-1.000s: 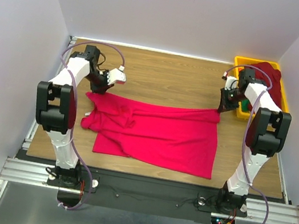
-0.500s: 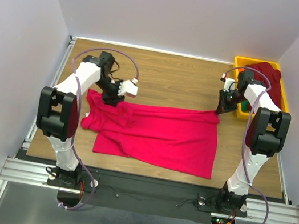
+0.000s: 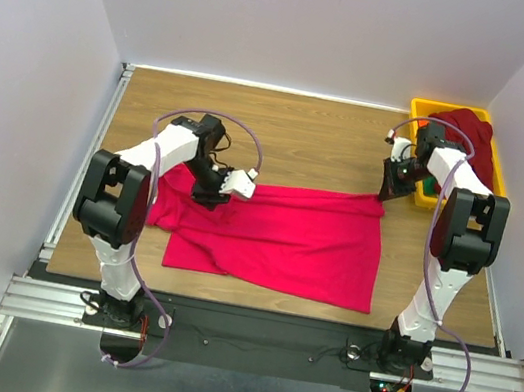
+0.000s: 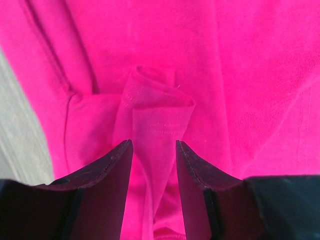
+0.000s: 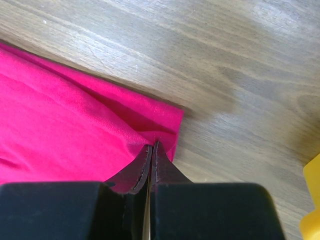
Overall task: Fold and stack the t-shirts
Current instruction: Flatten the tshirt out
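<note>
Dead ahead of your left gripper [image 4: 154, 146], jaws part open, a bunched ridge of pink shirt [image 3: 285, 241] runs lengthwise between them; your right gripper [image 5: 151, 147] pinches the shirt's far right corner.

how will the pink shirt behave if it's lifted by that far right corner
Probably floppy: the pink shirt lies flat with creases and a bunched fold. Likely thin and light: the right end effector pinches its corner with jaws almost touching. Lifted there, it would probably drape and drag.
</note>
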`<state>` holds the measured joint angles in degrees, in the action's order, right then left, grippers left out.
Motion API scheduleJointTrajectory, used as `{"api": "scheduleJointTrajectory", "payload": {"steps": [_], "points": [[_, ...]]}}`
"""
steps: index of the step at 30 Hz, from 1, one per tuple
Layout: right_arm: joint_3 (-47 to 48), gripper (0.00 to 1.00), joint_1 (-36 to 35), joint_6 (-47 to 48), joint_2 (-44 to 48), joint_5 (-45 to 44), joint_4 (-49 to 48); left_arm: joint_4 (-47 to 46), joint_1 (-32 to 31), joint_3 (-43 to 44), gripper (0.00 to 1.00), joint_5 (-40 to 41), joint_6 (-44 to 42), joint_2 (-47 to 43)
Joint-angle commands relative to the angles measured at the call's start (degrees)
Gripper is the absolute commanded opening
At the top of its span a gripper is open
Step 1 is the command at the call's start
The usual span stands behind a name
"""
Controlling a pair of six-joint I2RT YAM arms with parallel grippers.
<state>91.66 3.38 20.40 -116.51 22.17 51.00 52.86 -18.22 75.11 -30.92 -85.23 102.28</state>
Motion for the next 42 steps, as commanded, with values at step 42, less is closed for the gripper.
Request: {"api": "scheduleJointTrajectory", "payload": {"steps": [42], "points": [[-2.4,0.00,0.3,1.9,1.6,1.2,2.4,-7.5,-2.4,-5.3,0.35,0.2,1.6,0.2]]}}
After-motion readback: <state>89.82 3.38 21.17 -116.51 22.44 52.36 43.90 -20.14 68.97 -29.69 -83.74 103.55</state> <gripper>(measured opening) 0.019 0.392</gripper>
